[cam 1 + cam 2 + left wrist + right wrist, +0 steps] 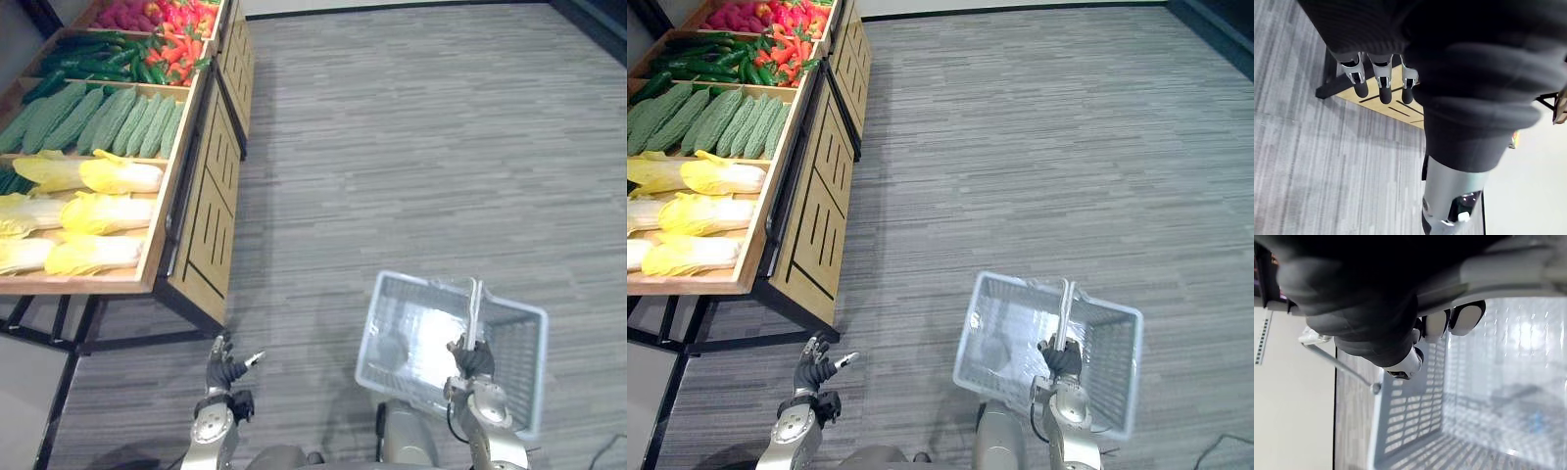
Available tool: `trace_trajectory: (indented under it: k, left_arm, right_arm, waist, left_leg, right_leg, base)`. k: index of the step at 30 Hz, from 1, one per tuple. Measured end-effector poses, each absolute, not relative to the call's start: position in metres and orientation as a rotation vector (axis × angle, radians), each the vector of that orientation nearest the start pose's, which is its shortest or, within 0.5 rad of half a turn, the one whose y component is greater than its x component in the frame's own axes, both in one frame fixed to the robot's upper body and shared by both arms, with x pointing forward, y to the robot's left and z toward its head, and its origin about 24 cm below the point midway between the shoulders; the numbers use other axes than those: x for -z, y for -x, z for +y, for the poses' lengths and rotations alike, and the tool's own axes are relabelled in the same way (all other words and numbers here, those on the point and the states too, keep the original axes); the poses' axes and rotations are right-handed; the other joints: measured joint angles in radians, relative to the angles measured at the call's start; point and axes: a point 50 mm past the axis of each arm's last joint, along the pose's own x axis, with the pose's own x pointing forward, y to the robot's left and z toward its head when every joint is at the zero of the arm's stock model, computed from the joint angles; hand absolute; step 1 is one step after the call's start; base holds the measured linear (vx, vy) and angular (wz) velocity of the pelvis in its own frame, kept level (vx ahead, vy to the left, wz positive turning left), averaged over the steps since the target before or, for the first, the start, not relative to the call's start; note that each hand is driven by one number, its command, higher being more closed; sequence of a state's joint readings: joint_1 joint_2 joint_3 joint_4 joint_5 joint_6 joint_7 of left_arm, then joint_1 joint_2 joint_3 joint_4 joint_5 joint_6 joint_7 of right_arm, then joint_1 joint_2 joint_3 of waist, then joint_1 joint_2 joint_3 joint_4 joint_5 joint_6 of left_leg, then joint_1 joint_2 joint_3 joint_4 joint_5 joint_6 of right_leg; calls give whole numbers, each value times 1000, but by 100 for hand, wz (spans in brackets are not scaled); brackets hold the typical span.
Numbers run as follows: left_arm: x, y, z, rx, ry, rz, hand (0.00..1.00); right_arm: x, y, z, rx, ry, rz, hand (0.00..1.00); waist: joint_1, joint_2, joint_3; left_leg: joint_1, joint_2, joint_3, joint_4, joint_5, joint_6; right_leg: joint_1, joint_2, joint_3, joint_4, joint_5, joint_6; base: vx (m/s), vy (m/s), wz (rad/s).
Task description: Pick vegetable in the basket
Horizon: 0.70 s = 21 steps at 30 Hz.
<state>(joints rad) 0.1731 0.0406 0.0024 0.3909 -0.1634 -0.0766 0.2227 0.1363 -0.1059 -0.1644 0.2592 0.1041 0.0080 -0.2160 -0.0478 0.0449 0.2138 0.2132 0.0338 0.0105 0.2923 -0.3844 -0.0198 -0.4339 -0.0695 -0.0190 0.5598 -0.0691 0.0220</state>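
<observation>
Fig.: Wooden produce stand [211, 215], upper left, cut off by the frame edge. It holds napa cabbages [108, 213] and bitter gourds [108, 119]; farther veg is hard to tell. Left hand [225, 370] is low beside the stand, fingers spread, holding nothing. Right hand [473, 360] is curled round the handle [474, 308] of a grey basket [384, 323] (mesh walls).

Grey basket [378, 331] in right robot hand [472, 360], slack-fingered left robot hand [225, 370] near vegetable stand [211, 211].
</observation>
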Motion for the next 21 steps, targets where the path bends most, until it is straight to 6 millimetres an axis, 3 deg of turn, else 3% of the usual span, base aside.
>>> trace_trajectory:
  k: [2, 3, 4, 5, 7, 10, 11, 12, 13, 14, 15, 16, 17, 18, 20, 21]
  left_arm:
    - [79, -176, 173, -322, 105, 513, 0]
    - [79, -176, 170, -322, 119, 513, 0]
    - [78, -175, 165, -324, 142, 511, 0]
    - [77, -171, 165, -326, 146, 508, 0]
    - [77, -165, 167, -333, 148, 511, 0]
    - [79, -158, 171, -346, 148, 519, 0]
    - [79, -158, 174, -361, 149, 521, 0]
    - [78, -159, 176, -366, 146, 517, 0]
    - [79, -157, 177, -367, 142, 521, 0]
    - [81, -156, 178, -366, 137, 528, 0]
    - [83, -159, 180, -362, 125, 536, 0]
    - [83, -159, 183, -370, 119, 540, 0]
    - [84, -159, 183, -373, 123, 545, 0]
    - [85, -157, 182, -374, 126, 553, 0]
    - [91, -150, 179, -362, 123, 594, 0]
    - [95, -147, 178, -361, 119, 618, 0]
  right_arm:
    - [34, -199, -231, 433, 25, 353, 100]
    - [34, -197, -230, 429, 27, 351, 100]
    - [34, -195, -225, 410, 31, 354, 100]
    - [38, -193, -219, 397, 19, 368, 100]
    - [38, -189, -215, 404, -1, 369, 100]
    - [28, -198, -217, 423, -15, 315, 100]
    - [26, -201, -221, 437, -16, 304, 100]
    - [25, -201, -226, 458, -9, 303, 100]
    - [26, -198, -232, 482, 2, 308, 100]
    - [30, -195, -238, 506, 9, 323, 100]
    - [36, -194, -239, 519, 2, 356, 100]
    - [42, -190, -245, 536, 12, 390, 100]
    - [43, -191, -247, 553, 8, 392, 100]
    - [45, -189, -248, 556, 11, 406, 100]
    - [61, -175, -251, 564, 27, 493, 100]
    - [69, -165, -251, 564, 36, 543, 100]
  waist:
    - [-2, 17, -3]
    - [0, 21, 0]
    - [16, 23, 2]
    - [25, 23, 4]
    - [54, 20, 7]
    - [71, 32, 7]
    - [75, 31, 7]
    - [87, 27, 10]
    - [90, 29, 6]
    - [82, 40, -4]
    - [73, 0, -8]
    - [65, -17, -19]
    - [65, -18, -18]
    - [64, -19, -18]
    - [62, -19, -21]
    - [56, -22, -23]
  left_leg:
    - [-64, 40, -19, 220, 73, -37]
    - [-109, 54, -15, 325, 131, -42]
    - [-203, 99, 1, 547, 271, -59]
    - [-259, 146, 40, 690, 270, -63]
    - [-356, 209, 140, 837, 235, -36]
    - [-509, 199, 216, 742, 162, -32]
    - [-547, 172, 242, 604, 150, -33]
    - [-557, 141, 288, 421, 162, -31]
    - [-536, 123, 334, 228, 253, -17]
    - [-509, 113, 401, 152, 290, 116]
    - [-502, 79, 420, 149, 291, 113]
    - [-509, 60, 463, 153, 269, 154]
    - [-517, 55, 471, 190, 220, 187]
    - [-516, 51, 465, 208, 196, 193]
    - [-465, 16, 440, 221, 129, 182]
    - [-420, -20, 395, 179, 117, 166]
  right_leg:
    - [59, -2, -72, 56, -114, -46]
    - [94, 3, -87, 41, -122, -58]
    - [191, 14, -104, -27, -128, -68]
    - [278, 29, -118, -99, -128, -69]
    - [425, 45, -120, -223, -128, -69]
    - [552, 40, -114, -347, -128, -69]
    - [589, 27, -117, -374, -129, -67]
    - [623, 6, -125, -375, -153, -29]
    - [653, -2, -137, -369, -186, 8]
    - [684, -1, -151, -370, -220, 27]
    - [697, -36, -158, -371, -233, 34]
    - [698, -52, -173, -377, -222, 40]
    - [718, -54, -180, -387, -205, 58]
    - [731, -55, -183, -383, -197, 68]
    - [721, -73, -208, -220, -172, 103]
    - [659, -100, -208, -17, -119, 120]
  base:
    - [590, -222, 49]
    - [623, -239, 66]
    - [585, -204, 41]
    - [580, -190, 30]
    - [578, -140, 1]
    - [524, -11, -9]
    - [452, 94, -4]
    - [562, 124, 4]
    - [493, 114, 29]
    - [512, 125, 53]
    - [410, 102, 79]
    - [496, 135, 80]
    - [388, 105, 67]
    - [575, 158, 67]
    - [510, 160, 69]
    - [344, 129, 76]
